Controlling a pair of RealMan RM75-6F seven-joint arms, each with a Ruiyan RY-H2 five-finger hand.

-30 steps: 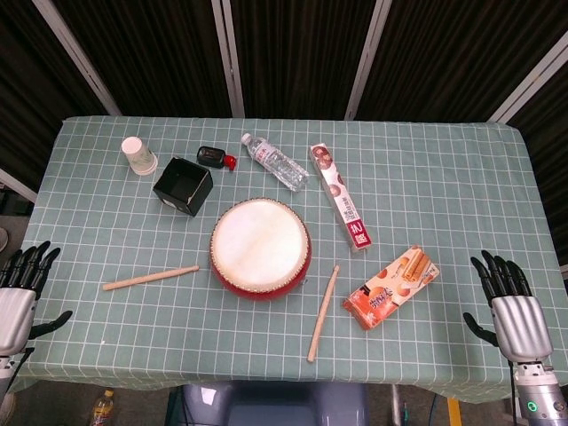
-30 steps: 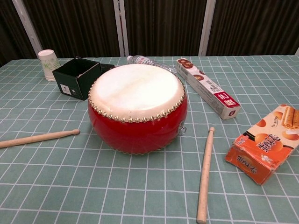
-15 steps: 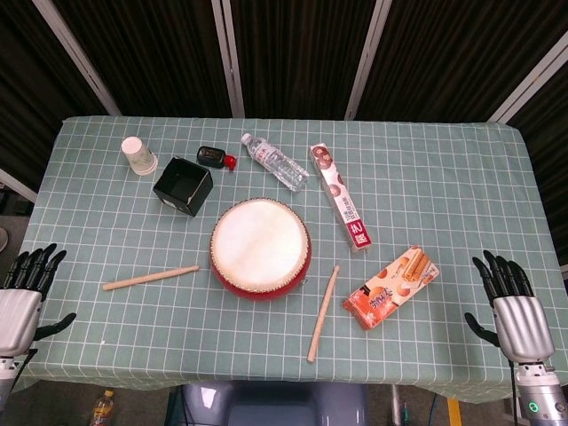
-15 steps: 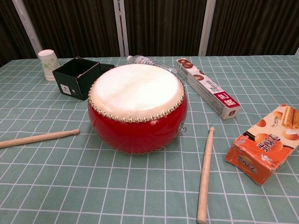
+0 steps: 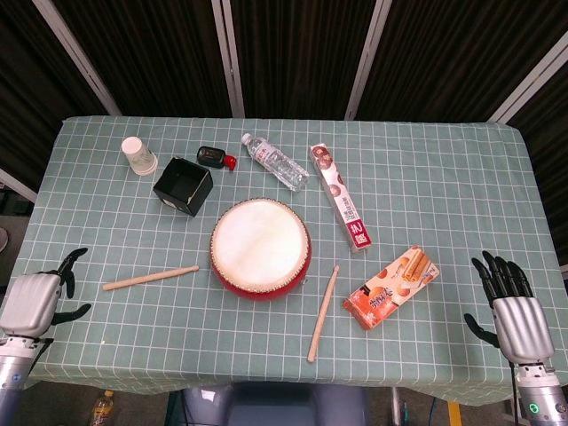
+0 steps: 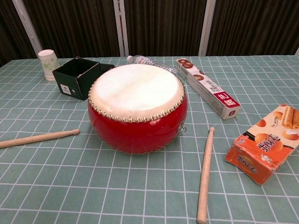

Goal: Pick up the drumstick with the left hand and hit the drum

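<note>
In the head view, the red drum (image 5: 260,248) stood at the centre of the checked worktop (image 5: 426,177). One drumstick (image 5: 150,278) lay to its left in the frame, apart from it, and a second drumstick (image 5: 323,313) lay at its lower right. The left hand (image 5: 37,298) sat at the lower left edge, holding nothing, its dark fingers apart, well clear of the nearer drumstick. The right hand (image 5: 513,311) was at the lower right corner, fingers spread and empty. A paper cup (image 5: 138,155), black box (image 5: 183,185), water bottle (image 5: 274,161), long carton (image 5: 341,197) and orange snack box (image 5: 391,287) lay about the drum.

In the chest view, the drum (image 6: 137,106) filled the middle, the left drumstick (image 6: 38,138) lay at the left edge and the other (image 6: 204,174) at lower right. Neither hand showed there.
</note>
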